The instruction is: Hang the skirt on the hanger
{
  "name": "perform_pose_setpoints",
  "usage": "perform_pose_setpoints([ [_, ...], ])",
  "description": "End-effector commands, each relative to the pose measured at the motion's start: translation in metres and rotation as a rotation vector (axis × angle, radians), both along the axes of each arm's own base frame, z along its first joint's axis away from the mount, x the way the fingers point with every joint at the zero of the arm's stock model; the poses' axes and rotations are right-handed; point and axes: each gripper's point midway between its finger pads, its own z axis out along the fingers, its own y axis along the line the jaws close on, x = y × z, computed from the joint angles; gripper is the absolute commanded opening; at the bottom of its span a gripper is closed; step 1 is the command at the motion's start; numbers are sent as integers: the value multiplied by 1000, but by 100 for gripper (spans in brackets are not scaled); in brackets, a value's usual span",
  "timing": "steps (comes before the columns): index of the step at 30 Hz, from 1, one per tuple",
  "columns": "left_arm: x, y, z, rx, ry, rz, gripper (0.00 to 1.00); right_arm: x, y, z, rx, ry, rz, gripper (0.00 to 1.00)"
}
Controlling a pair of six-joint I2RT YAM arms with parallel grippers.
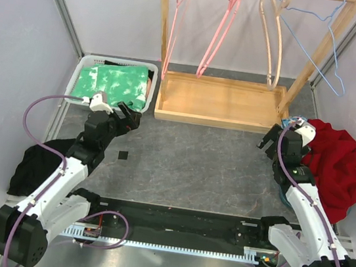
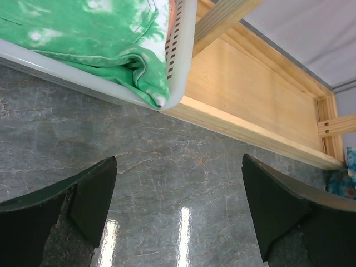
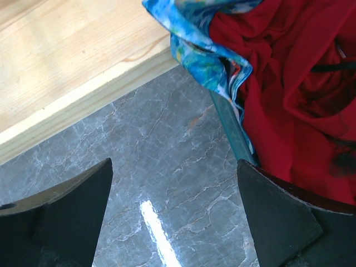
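I cannot tell which garment is the skirt. A green tie-dye garment (image 1: 115, 81) lies in a white basket (image 1: 79, 73) at the back left, and also shows in the left wrist view (image 2: 100, 33). A red garment (image 1: 336, 162) and a blue patterned cloth (image 3: 203, 53) are heaped at the right. A black garment (image 1: 34, 163) lies at the left. Two pink hangers (image 1: 217, 36), a beige hanger (image 1: 270, 40) and a blue wire hanger (image 1: 329, 52) hang on the wooden rack (image 1: 219, 103). My left gripper (image 1: 127, 116) (image 2: 178, 206) is open and empty just in front of the basket. My right gripper (image 1: 271, 141) (image 3: 175, 206) is open and empty beside the red garment (image 3: 289, 94).
The rack's wooden base tray (image 2: 261, 94) stands at the back centre, with its edge in the right wrist view (image 3: 72, 61). A teal bin rim (image 3: 231, 130) shows under the red garment. A small black square (image 1: 122, 155) lies on the grey marble table. Walls close in both sides.
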Motion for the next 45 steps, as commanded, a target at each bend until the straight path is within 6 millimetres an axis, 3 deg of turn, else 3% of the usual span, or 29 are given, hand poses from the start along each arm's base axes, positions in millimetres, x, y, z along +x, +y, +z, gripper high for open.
perform_pose_setpoints([
  [1,4,-3,14,-3,-40,-16,100,-2,-15,26,-52,-34,-62,98],
  [11,6,-14,-1,22,56,-82,99,-14,-24,56,-94,-37,-80,98],
  [17,4,-8,8,18,49,-50,99,-22,-27,84,-111,-36,-82,98],
  [18,3,-10,11,15,43,-56,99,-23,-30,93,-121,-49,-95,98],
  [27,3,-15,16,-10,51,-76,98,-53,-71,115,-230,-74,-316,98],
  [29,2,-16,15,-12,56,-83,99,-52,-72,113,-233,-74,-324,98],
  [37,2,-20,13,-20,65,-100,98,-32,-71,74,-214,19,-342,97],
  [41,2,-21,15,-23,60,-101,98,-40,-93,55,-188,59,-457,97],
  [45,3,-21,14,-20,60,-102,98,-51,-117,15,-142,144,-535,96],
])
